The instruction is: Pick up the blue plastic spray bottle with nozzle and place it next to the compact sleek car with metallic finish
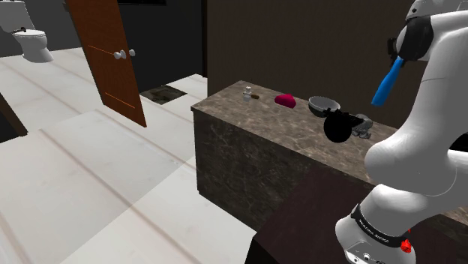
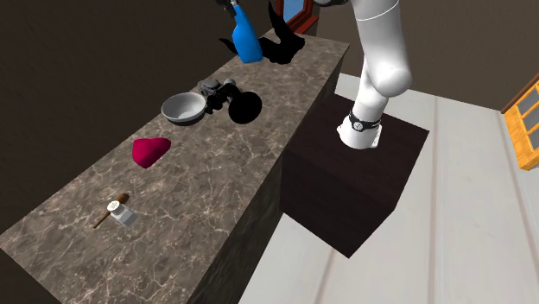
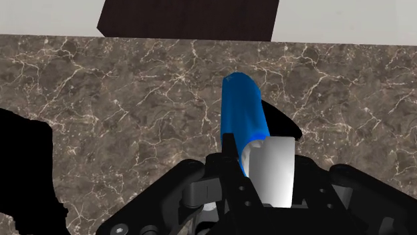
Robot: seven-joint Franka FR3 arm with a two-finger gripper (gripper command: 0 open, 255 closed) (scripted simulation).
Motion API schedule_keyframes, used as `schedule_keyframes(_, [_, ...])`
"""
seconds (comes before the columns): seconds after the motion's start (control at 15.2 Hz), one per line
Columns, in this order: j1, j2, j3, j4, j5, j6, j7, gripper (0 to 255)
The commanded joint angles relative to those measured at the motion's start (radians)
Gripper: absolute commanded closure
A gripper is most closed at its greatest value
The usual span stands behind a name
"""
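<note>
Stand: dark box (image 2: 358, 186) at the table's near end, white arm (image 2: 380, 52) rising off it.
Jaws: closed on the bottle's top end. Wrist view has the white nozzle head (image 3: 274, 170) clamped in them, nothing else held.
Spray bottle: blue (image 1: 388, 82), up in the air, well clear of the marbled table (image 2: 207, 199), over its near end. Body hangs down and slants. It touches nothing but the jaws.
Handling (est.): plastic, prob. light and fairly stiff. The smooth round body looks slippery. Held at the head, the long body could swing or pivot, so slow moves are best. The neck/head is the sensible hold since it keeps the base free for setdown. A tall, narrow bottle prob. tips easily, so land it base-flat.
Car: small grey thing (image 1: 362, 126) farther along the table. Detail too small to tell.
Black shape: round, all black (image 1: 337, 126), right against the car on the shoulder view's left.
Bowl: grey (image 1: 322, 105), just beyond the car.
Drop spot (est.): bare table near the car, on the stand's side.
Red lump: (image 1: 285, 100), farther on, apart from the bowl.
Jar: small, w/ a stick beside it (image 1: 247, 94), near the table's far end.
Door: brown, ajar (image 1: 109, 56), beyond the table.
Toilet: white (image 1: 30, 37), farthest back, on the pale floor.
</note>
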Motion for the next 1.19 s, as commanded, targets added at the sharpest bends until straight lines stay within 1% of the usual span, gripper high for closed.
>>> schedule_keyframes(0.0, [0.016, -0.024, -0.003, -0.068, -0.012, 0.045, -0.004, 255])
schedule_keyframes(0.46, [0.053, -0.076, -0.004, -0.248, -0.036, 0.173, -0.006, 255])
schedule_keyframes(1.12, [0.081, -0.107, -0.003, -0.43, -0.049, 0.324, -0.009, 255])
